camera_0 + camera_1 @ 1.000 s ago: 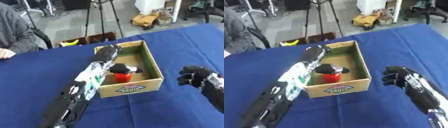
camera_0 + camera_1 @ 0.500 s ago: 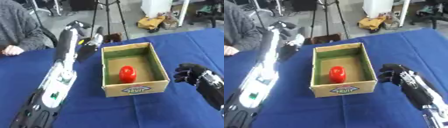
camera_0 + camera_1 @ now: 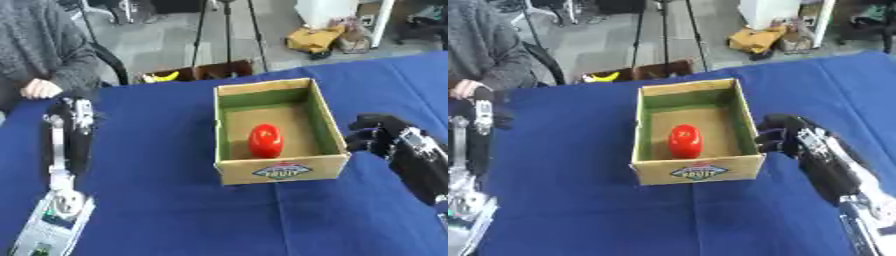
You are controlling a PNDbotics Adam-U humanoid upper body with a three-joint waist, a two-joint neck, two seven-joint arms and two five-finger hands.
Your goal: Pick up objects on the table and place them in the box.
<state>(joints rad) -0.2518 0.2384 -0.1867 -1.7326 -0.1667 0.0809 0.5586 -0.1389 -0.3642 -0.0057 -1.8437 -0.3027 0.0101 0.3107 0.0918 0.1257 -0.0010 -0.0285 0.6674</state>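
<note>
Pulling back from the box (image 3: 276, 131), the left arm now stands at the desk's (image 3: 175, 210) left edge, leaving the red object (image 3: 265, 140) lying inside, so that placement looks done. Whether the left hand (image 3: 68, 111) is open I cannot tell. The right hand (image 3: 378, 135) hovers curled and empty, just beside the box.

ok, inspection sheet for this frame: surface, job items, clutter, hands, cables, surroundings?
Surface: blue tablecloth.
Job's things: cardboard box open, a red object lying inside on its floor.
Clutter: nothing seen on the cloth.
Hands: left robot hand at the table's left, fingers not readable; right robot hand curled, empty, beside the box's right wall.
Cables: nothing seen.
Surroundings: tripod legs, yellow bag on the floor beyond the table.
</note>
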